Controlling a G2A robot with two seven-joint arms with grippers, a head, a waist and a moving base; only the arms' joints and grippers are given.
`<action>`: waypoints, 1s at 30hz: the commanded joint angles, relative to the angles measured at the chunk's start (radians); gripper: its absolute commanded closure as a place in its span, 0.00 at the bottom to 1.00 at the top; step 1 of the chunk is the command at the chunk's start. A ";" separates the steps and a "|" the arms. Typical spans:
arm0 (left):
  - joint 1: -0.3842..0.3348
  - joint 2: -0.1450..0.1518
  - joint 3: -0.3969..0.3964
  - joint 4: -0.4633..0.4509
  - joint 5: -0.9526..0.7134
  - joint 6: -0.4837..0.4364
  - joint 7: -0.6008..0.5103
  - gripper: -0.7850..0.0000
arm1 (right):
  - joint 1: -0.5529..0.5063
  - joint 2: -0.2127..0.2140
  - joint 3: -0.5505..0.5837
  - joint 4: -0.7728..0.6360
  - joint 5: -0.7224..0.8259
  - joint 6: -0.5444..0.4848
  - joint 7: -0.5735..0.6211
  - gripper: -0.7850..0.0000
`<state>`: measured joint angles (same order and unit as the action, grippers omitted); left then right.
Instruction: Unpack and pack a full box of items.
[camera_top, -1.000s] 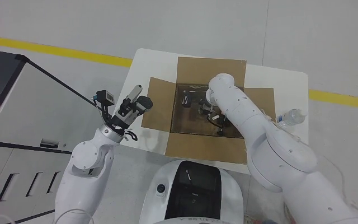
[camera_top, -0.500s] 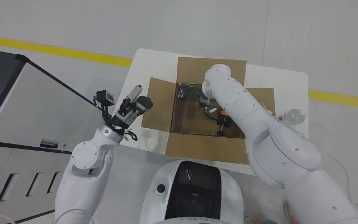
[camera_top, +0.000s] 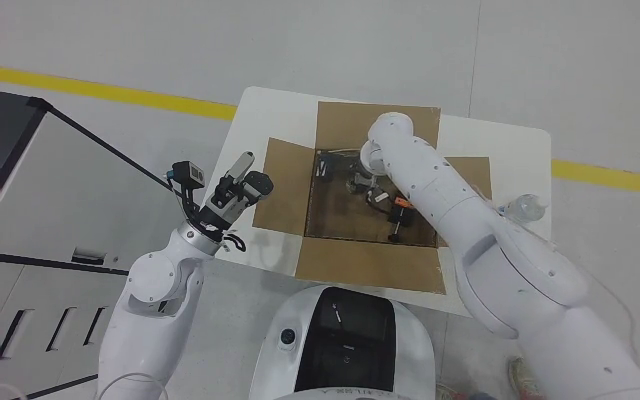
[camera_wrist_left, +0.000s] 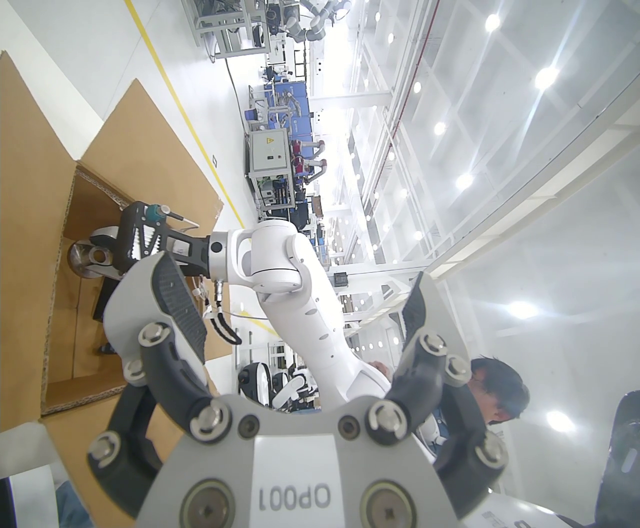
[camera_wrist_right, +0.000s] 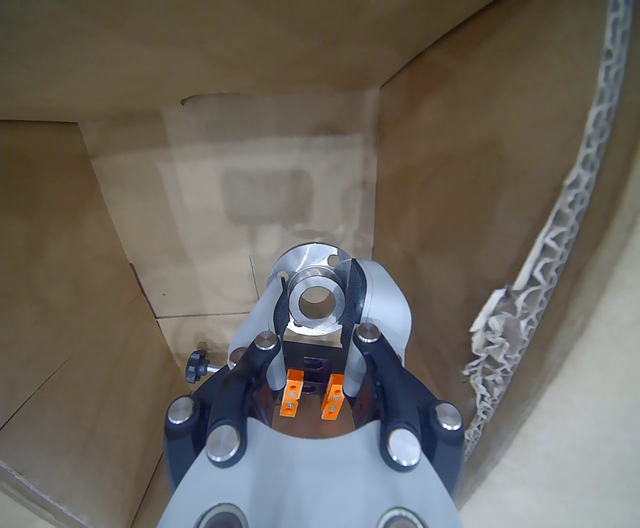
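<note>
Two arms on this rig, but really only one is busy: the right tool (camera_wrist_right: 318, 292) is down inside the cardboard box (camera_top: 375, 125) on the bench (camera_top: 270, 110), clenched on the hub of a round metal flange (camera_wrist_right: 305, 260), one pad on each side. The left tool (camera_wrist_left: 292, 280) hangs off to the side of the box with its fingers spread and nothing in it. My worry is the grip. It's smooth metal, probably heavy, held only by two pads on a round hub, so I'd guess it could spin or slide out on the way up. Straight underneath sits a black part with orange clips (camera_wrist_right: 292, 390), so a drop would likely land on that. There's also a small black knob on a screw (camera_wrist_right: 197, 367) sticking out of the side of that black part. The walls are close, and one top edge is torn and ragged (camera_wrist_right: 492, 320), so the wide flange rim could catch there or on a flap if it's pulled out at an angle. A plastic bottle (camera_top: 525, 207) lies out on the bench past the box, well clear.
</note>
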<state>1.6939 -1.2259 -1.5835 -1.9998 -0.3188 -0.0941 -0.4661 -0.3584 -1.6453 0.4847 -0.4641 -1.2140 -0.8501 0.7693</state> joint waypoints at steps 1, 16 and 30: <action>0.000 0.000 0.000 0.000 0.000 0.000 0.000 0.00 | -0.013 0.018 0.014 -0.041 0.000 0.008 0.019 1.00; 0.000 0.000 0.000 0.000 0.000 0.000 0.000 0.00 | -0.333 0.251 0.262 -0.798 -0.016 0.191 0.392 1.00; 0.000 0.000 0.000 0.000 0.000 0.000 0.000 0.00 | -0.484 0.428 0.437 -1.143 0.006 0.255 0.456 1.00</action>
<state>1.6939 -1.2259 -1.5835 -1.9998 -0.3188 -0.0941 -0.4661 -0.8421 -1.2188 0.9186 -1.6068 -1.2112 -0.5939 1.2263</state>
